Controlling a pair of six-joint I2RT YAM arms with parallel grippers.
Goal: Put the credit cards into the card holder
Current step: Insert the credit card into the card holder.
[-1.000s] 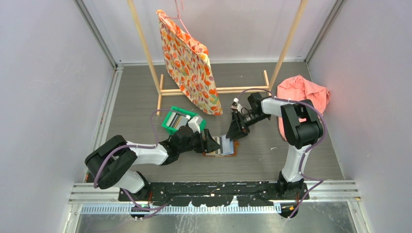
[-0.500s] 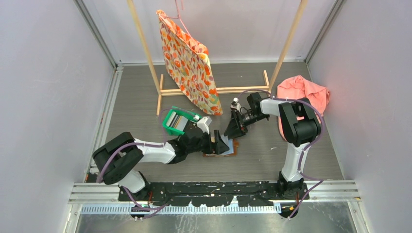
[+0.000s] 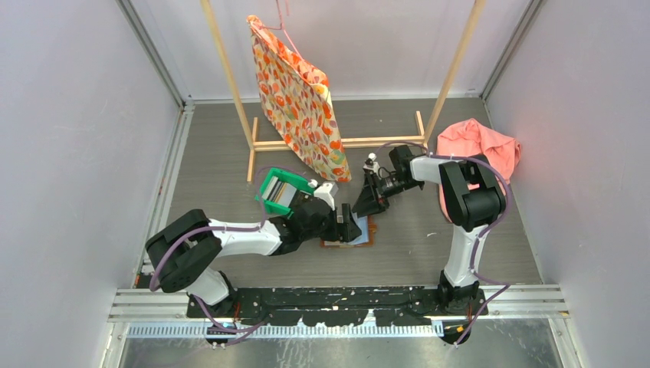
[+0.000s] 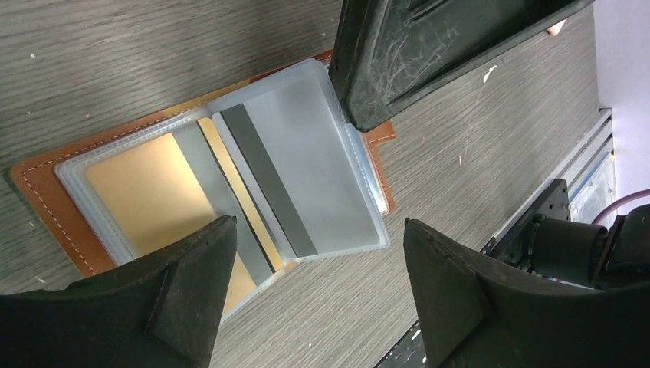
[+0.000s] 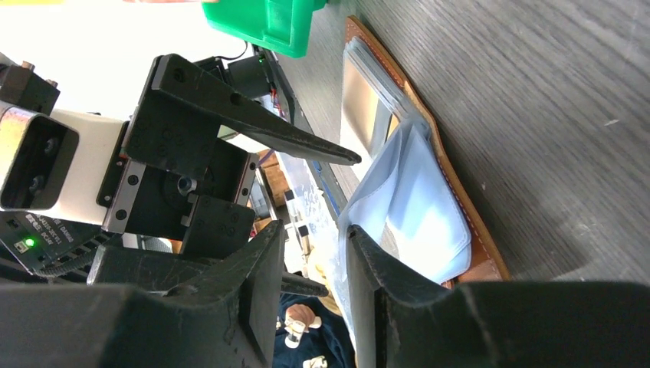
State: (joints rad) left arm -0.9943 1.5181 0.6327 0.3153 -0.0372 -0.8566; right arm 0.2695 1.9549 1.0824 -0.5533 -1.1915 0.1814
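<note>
The black left gripper (image 4: pixel 310 287) is hovering wide open above the open brown leather card holder (image 4: pixel 46 199), while the black right gripper (image 5: pixel 310 295) is closing on its clear plastic sleeve (image 5: pixel 398 192).

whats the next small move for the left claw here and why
Probably hold the left claw open above the card holder while the right claw closes on the clear sleeve. The right claw is still open around that sleeve's edge, the holder lies open on the table, and a grey card and a gold card already sit in sleeves. The left claw is empty.
</note>
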